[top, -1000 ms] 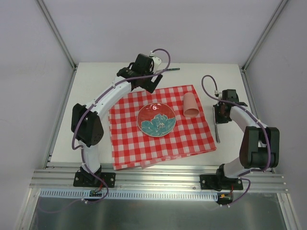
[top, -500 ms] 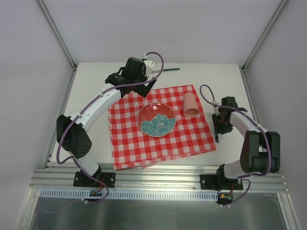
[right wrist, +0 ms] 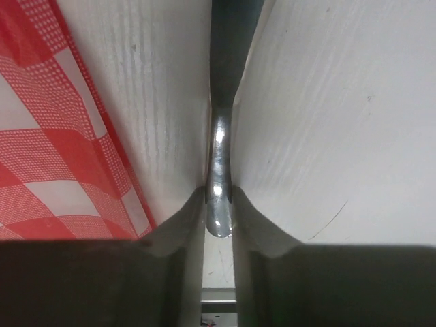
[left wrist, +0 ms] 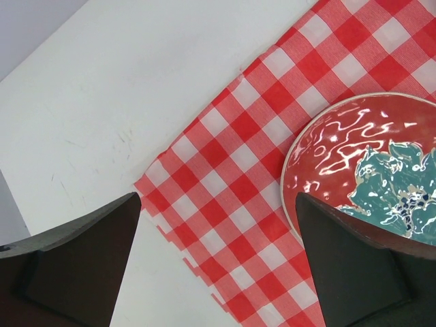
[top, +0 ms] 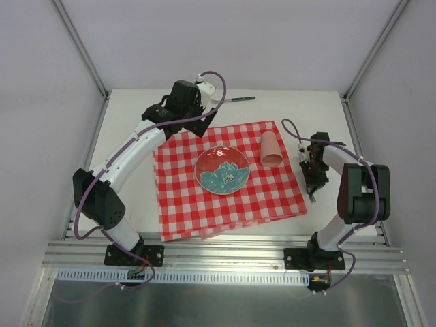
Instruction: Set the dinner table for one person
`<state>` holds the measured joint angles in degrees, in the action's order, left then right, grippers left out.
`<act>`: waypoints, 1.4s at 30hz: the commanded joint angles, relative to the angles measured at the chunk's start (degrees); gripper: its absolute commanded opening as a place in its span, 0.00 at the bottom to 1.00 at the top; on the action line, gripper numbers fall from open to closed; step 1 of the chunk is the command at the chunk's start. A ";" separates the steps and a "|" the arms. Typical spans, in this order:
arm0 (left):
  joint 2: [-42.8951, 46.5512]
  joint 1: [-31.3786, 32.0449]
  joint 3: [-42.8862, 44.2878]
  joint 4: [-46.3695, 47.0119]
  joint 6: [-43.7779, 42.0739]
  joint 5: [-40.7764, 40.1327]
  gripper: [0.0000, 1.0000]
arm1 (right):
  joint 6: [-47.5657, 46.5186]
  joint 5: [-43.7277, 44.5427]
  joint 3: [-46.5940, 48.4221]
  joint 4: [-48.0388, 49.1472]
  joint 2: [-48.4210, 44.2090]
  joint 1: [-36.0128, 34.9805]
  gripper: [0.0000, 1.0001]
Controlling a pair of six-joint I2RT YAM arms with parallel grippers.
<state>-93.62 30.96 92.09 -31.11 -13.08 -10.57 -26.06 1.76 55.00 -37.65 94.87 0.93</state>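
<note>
My right tool (right wrist: 218, 199) pinches the metal utensil (right wrist: 219, 153) at its very end; lifted, it may slip free. My left tool (left wrist: 214, 204) gapes open.

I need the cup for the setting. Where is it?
In the top view, the pink cup is on the checked cloth, right of the plate, near its far right corner.
</note>
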 commanded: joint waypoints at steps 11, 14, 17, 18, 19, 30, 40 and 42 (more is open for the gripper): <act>-0.85 -1.43 7.74 0.53 -2.47 -0.51 0.99 | 1.02 -3.14 -1.65 -0.76 -10.30 0.57 0.00; -3.05 -1.43 9.07 0.53 -1.86 -0.33 0.99 | 1.28 -3.95 -1.30 -2.34 -14.69 0.48 0.00; -4.81 -1.34 9.86 0.53 -1.51 -0.15 0.99 | 2.24 -5.27 -1.74 -2.25 -17.34 0.48 0.00; -5.16 -1.34 9.95 0.53 -1.25 0.02 0.99 | 2.86 -5.88 -1.65 -2.34 -17.26 0.39 0.00; -5.60 -1.34 10.29 0.53 -1.33 0.11 0.99 | 3.21 -6.33 -1.57 -2.52 -17.00 0.39 0.00; -9.90 6.82 12.67 0.35 -5.20 0.73 0.99 | 2.24 -7.82 -3.32 0.38 -24.72 2.14 0.00; -15.10 13.16 26.90 -3.43 0.77 4.33 0.99 | 1.28 -11.51 1.42 5.04 -40.28 2.24 0.49; -13.44 13.16 29.18 -3.25 1.30 3.01 0.99 | 0.67 -13.53 3.35 7.40 -42.92 2.15 0.52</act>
<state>-111.28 45.63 114.76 -35.09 -14.70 -6.24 -23.79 -7.92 53.93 -35.88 55.57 2.81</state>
